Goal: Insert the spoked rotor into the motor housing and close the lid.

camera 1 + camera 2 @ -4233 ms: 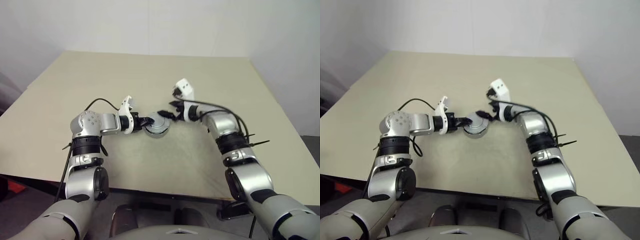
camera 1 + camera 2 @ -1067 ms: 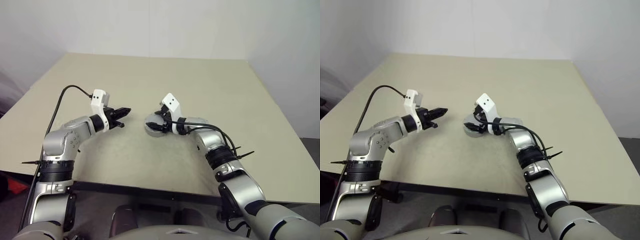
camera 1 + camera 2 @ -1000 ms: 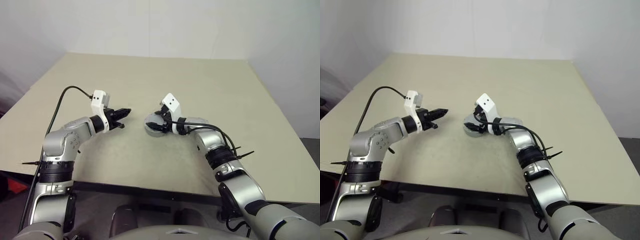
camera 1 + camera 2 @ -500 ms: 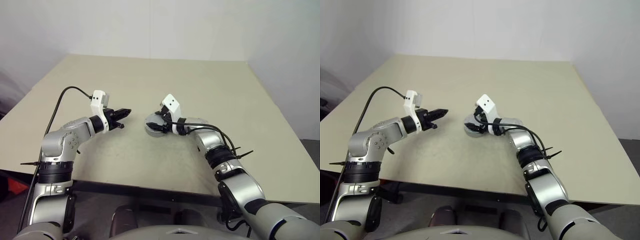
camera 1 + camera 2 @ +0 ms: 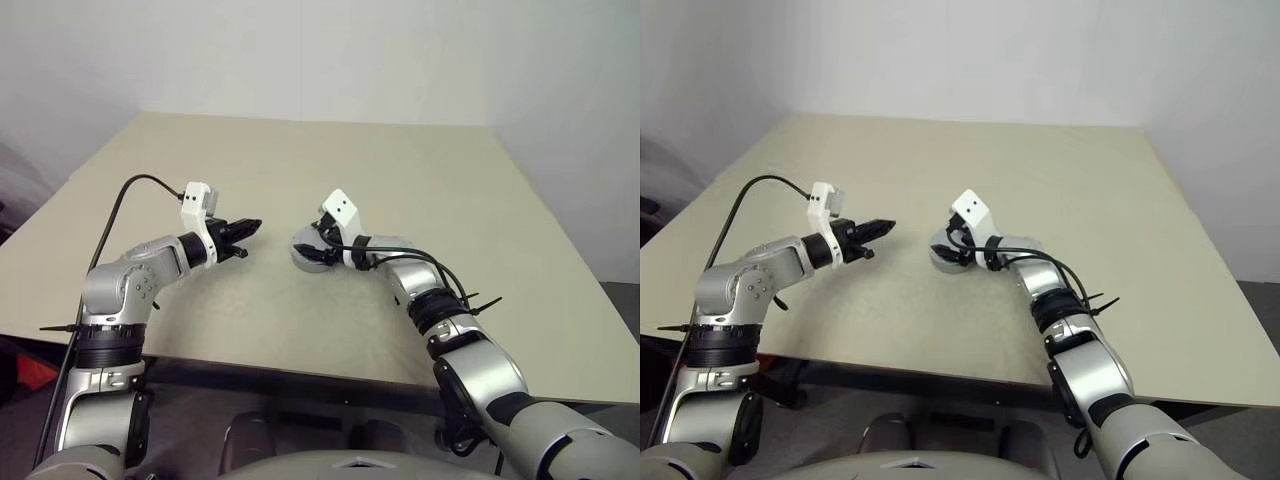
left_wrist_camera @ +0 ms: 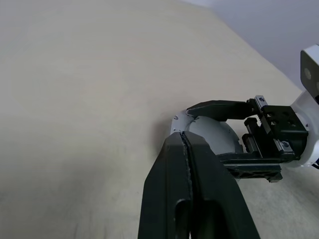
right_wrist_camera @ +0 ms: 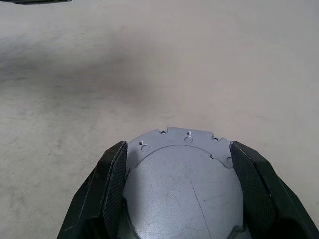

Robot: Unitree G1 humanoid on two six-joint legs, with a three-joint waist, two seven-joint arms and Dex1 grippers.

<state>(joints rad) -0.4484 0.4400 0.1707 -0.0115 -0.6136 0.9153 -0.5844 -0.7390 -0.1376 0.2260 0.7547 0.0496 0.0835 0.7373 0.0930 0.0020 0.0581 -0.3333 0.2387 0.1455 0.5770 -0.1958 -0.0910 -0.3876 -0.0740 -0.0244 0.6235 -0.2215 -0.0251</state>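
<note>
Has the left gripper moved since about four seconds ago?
Yes. The left gripper has pulled back toward the robot's left, away from the housing; a stretch of bare table now lies between them.

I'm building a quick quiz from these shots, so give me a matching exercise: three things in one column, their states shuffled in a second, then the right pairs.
Things
1. left end effector
2. right end effector
3. table

States
A. fingers spread either side of a round grey metal part
B. beige, carrying the part
C. shut, holding nothing, off to the side

Pairs: 1-C, 2-A, 3-B
</note>
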